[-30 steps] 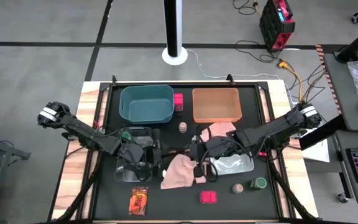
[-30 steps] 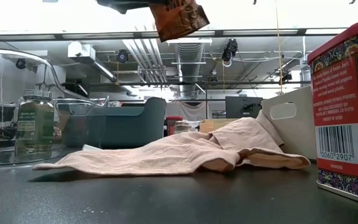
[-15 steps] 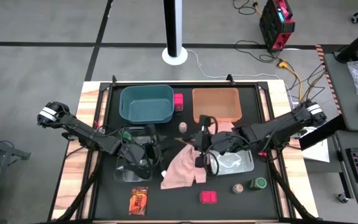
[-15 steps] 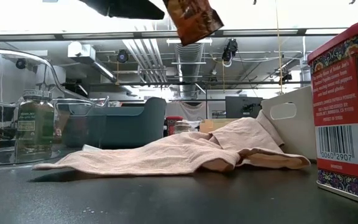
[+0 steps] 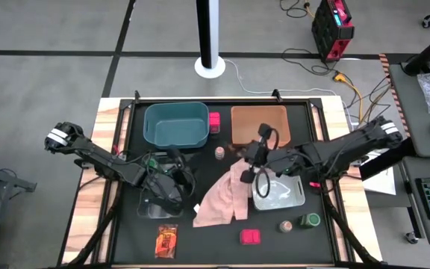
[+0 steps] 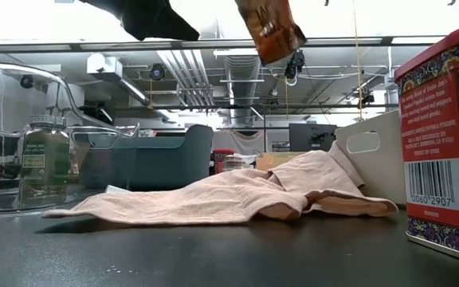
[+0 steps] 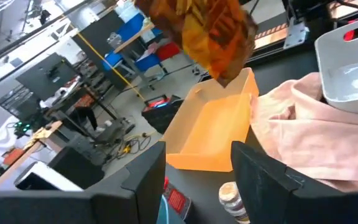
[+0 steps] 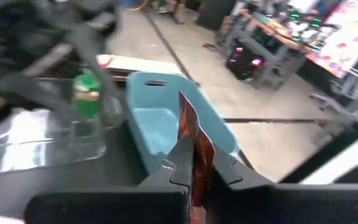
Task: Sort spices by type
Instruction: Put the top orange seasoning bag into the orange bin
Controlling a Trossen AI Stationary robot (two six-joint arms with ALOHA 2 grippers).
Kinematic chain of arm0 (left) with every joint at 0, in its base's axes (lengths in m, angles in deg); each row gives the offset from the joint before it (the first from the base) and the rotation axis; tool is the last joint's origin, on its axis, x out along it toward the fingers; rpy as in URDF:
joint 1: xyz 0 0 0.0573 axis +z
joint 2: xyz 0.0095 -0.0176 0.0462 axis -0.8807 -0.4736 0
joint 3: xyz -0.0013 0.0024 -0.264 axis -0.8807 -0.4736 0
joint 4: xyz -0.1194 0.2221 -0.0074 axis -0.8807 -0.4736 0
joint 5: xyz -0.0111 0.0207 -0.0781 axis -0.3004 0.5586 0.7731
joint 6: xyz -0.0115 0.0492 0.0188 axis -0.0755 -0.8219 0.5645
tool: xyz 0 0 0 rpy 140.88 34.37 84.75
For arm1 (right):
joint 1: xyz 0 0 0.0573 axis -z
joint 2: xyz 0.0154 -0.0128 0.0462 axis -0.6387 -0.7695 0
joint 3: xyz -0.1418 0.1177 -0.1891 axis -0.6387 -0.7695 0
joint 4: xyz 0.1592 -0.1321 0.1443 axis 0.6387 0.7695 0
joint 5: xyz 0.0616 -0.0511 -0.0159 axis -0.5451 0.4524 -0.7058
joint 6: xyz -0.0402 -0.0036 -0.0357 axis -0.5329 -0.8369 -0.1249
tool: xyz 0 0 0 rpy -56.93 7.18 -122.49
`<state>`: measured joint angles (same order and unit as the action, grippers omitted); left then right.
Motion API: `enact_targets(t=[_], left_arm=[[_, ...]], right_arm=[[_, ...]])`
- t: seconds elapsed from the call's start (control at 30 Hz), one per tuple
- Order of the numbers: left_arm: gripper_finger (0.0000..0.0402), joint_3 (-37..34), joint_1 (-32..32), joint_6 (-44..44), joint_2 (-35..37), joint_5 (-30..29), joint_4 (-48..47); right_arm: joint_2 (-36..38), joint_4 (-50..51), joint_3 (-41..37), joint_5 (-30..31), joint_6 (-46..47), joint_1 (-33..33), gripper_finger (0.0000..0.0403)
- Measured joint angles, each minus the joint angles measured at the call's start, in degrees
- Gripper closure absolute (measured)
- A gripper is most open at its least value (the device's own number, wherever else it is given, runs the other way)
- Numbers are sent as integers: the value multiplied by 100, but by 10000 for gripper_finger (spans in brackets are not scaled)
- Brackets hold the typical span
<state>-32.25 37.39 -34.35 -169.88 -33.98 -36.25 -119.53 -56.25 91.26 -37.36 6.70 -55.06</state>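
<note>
Brown packet [image 8: 194, 152] pinched edge-on between the pressed-together fingers of the right gripper [image 5: 246, 157], held up in the air near the middle of the table, over the edge of the pink cloth [image 5: 222, 198] and just off the front-left corner of the orange bin [image 5: 259, 125]. Low view shows the same packet [image 6: 271, 29] hanging high above the cloth [image 6: 237, 198]; left wrist view sees it [image 7: 207, 34] above the orange bin [image 7: 213, 134].

Other spices: orange-red packet [image 5: 167, 240] flat near the front edge, left of centre. Pink square box [image 5: 250, 237] near the front edge at centre, another pink box [image 5: 214, 121] between the teal bin [image 5: 175, 125] and the orange bin at the back. Brownish jar with pinkish top [image 5: 219, 153] stands just in front of that gap; a second one [image 5: 285, 226] and a green-lid jar [image 5: 310, 220] sit toward the front right, in front of the grey bin [image 5: 279, 194]. Another green-lid jar [image 8: 86, 96] stands in the clear bin [image 5: 155, 209] on the left side.

Left gripper [image 5: 172, 179] hovers over the clear bin, fingers [image 7: 145, 177] spread apart, nothing between them. Pink cloth lies crumpled mid-table, between the clear and grey bins.
</note>
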Motion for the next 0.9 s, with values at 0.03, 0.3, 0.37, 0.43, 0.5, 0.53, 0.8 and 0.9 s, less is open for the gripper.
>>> enact_targets(t=[0.03,0.3,0.37,0.43,0.5,0.53,0.8,0.9], left_arm=[[235,0,0,0,0,-33,1],[235,0,0,-22,122,-288,21],[235,0,0,-24,169,-293,9],[235,0,0,-45,195,-293,15],[235,0,0,-73,197,-296,14],[235,0,0,-91,197,-296,7],[235,-11,8,-110,197,-302,-1],[235,-11,17,-111,197,-305,1]], right_arm=[[97,-175,-191,72,13,82,394],[788,-2940,-2174,122,141,1029,394],[817,-3659,-2643,125,300,1275,394],[807,-4239,-3063,126,515,1494,394],[722,-4716,-3391,125,814,1684,394],[680,-4920,-3543,120,956,1766,394],[130,-5417,-3932,122,1774,2109,394],[-213,-5609,-3918,124,1851,2171,394]])
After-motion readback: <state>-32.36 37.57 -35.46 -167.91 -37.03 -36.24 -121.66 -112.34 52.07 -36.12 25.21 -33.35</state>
